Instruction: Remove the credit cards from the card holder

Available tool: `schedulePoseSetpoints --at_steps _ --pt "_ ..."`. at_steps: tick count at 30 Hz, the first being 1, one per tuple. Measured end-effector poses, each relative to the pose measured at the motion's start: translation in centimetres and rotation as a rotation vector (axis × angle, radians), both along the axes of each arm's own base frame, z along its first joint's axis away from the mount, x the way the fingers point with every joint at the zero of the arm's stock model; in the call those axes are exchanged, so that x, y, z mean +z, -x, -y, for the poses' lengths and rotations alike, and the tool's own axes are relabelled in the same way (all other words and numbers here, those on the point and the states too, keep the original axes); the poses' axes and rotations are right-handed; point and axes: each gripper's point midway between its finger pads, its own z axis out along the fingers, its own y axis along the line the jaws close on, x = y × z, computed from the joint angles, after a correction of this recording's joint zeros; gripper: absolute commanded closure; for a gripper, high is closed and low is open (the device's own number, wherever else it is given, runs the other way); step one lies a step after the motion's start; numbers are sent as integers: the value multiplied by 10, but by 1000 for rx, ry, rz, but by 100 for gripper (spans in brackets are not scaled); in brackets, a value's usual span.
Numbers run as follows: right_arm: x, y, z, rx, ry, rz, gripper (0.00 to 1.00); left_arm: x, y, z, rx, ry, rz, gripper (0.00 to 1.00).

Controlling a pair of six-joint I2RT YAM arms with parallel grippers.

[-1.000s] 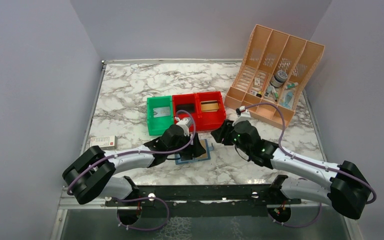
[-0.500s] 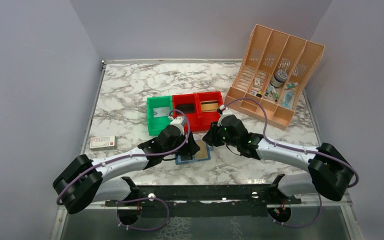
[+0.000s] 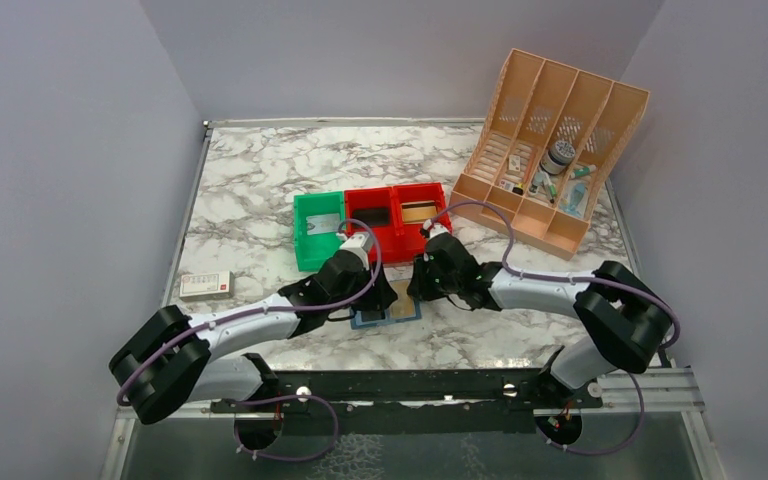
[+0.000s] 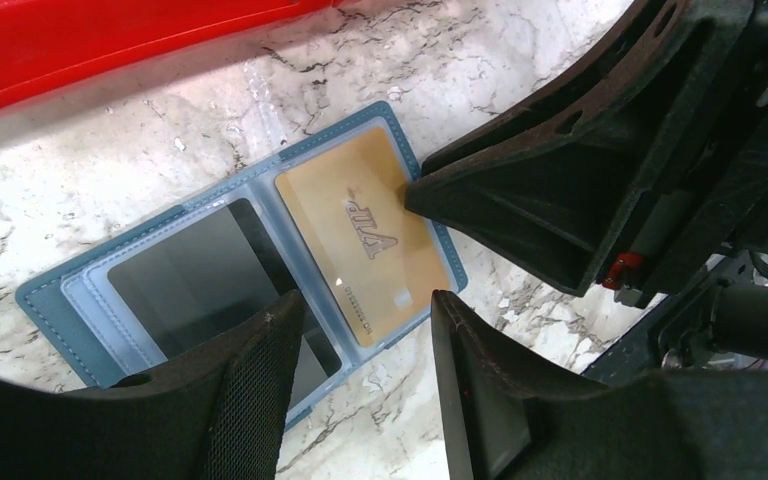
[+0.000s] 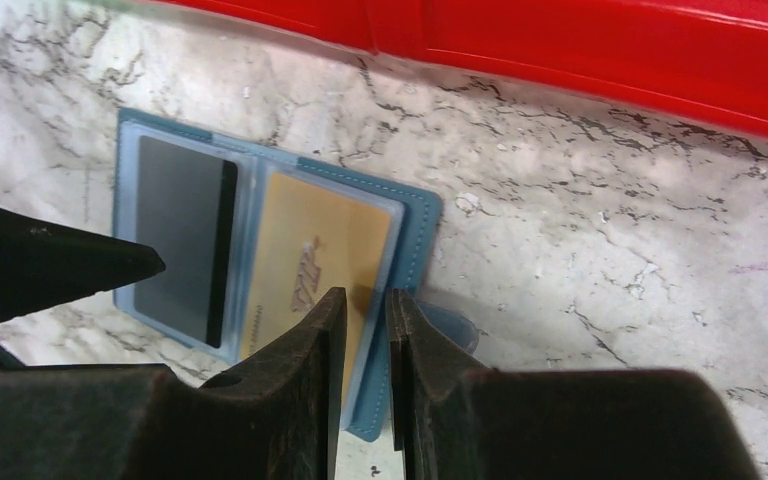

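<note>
Right wrist view: the blue wallet [image 5: 415, 215] lies open and flat on the table [image 5: 580, 230], just in front of the red bins [image 5: 560, 50]. A gold card [image 5: 305, 270] sits in one side and a dark card [image 5: 175, 230] in the other. The gold card's long side points at the right gripper [image 5: 360, 340]. Its fingers are almost together around the card's near end. Maybe they hold it; I cannot tell. The left gripper [image 4: 365, 390] is about half open above the wallet.

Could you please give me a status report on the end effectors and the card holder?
Left end effector open above card holder. Right end effector narrow at gold card edge, grip unconfirmed. Grey card pocketed; nothing blocking.
</note>
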Motion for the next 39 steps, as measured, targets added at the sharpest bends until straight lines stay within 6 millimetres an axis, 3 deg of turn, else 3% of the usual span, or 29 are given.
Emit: schedulePoseSetpoints --at_steps 10,17,39 --pt "-11 -1 5 -16 41 -14 81 -21 -1 3 7 -27 -47 55" --pt "-10 -4 5 -24 47 -7 81 -36 0 2 33 -44 -95 65" --pt "-14 -5 6 -23 62 -8 82 -42 -11 11 103 -4 -122 78"
